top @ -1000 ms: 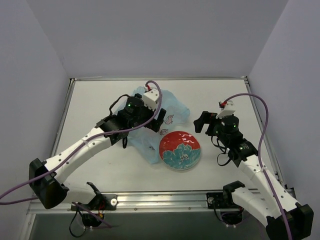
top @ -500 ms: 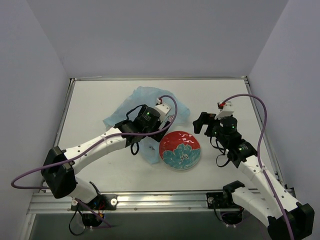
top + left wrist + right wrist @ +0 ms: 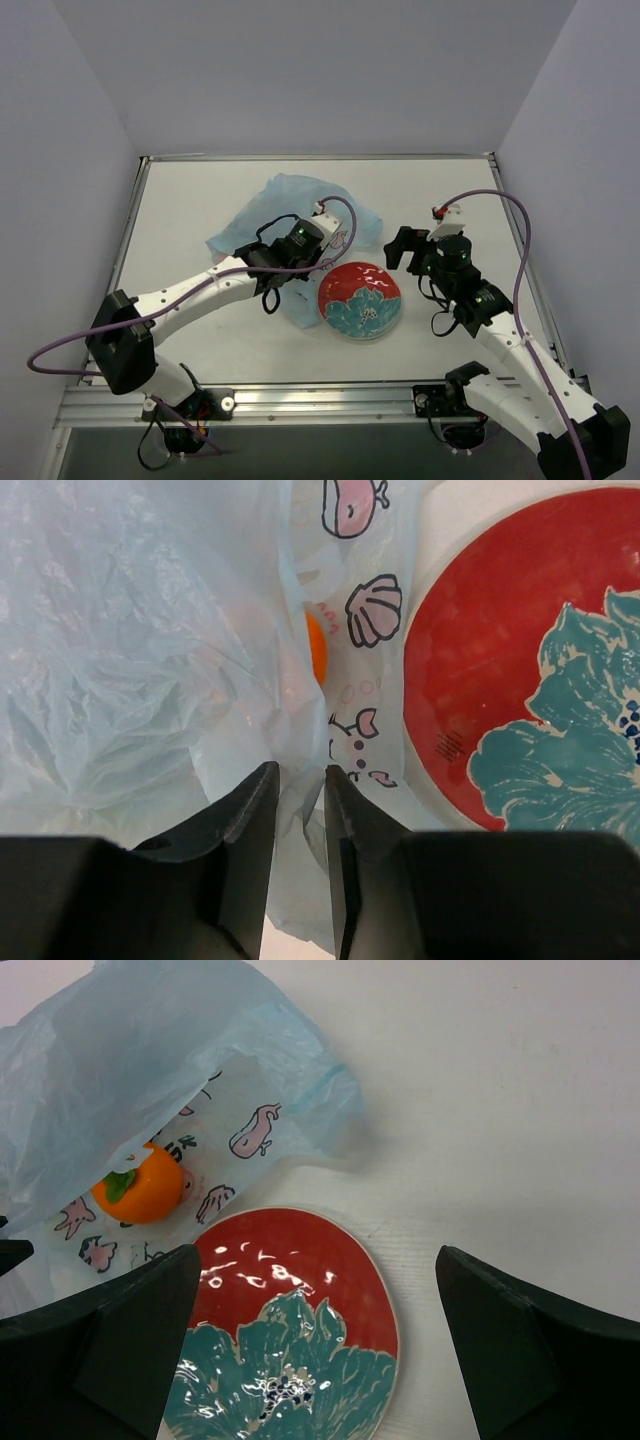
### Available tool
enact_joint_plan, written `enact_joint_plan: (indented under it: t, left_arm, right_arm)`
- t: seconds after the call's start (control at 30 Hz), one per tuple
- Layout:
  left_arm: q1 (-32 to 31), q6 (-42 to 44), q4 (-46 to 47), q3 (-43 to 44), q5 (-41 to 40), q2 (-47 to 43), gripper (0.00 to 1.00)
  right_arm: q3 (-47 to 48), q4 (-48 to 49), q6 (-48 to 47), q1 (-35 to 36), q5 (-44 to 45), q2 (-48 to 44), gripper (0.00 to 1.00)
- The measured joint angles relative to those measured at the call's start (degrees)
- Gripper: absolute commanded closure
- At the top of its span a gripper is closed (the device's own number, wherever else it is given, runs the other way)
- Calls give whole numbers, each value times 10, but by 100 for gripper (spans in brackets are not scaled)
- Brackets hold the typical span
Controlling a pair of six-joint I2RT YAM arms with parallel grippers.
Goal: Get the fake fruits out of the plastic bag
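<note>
Table (image 3: 200, 200): plastic bag (image 3: 130, 660) is veiling its contents, only orange fruit (image 3: 140, 1185) showing; left gripper (image 3: 300, 810) pinching bag film, right gripper (image 3: 315, 1260) gaping wide.

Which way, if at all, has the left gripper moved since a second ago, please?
Yes: the left gripper came down the view toward the red plate.

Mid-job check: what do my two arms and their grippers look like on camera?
The left arm and right arm have white links and black joints, some with small green lights. A purple cable loops along each. The left gripper and right gripper have matte black, wedge-shaped fingers.
</note>
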Motion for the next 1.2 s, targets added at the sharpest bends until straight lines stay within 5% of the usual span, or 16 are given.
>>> enact_joint_plan:
  t: [0.2,0.53,1.2]
  left_arm:
    - [0,-1,-27,-13,-9,-20,95]
    - [7,-6,-47,-35,-11,-99,98]
    - [24,-18,-27,-103,8,-187,98]
  right_arm:
    - [0,9,-3,26,-27,5,0]
    - [0,52,-19,90,-131,89,0]
    - [101,176,-27,198,-101,371,0]
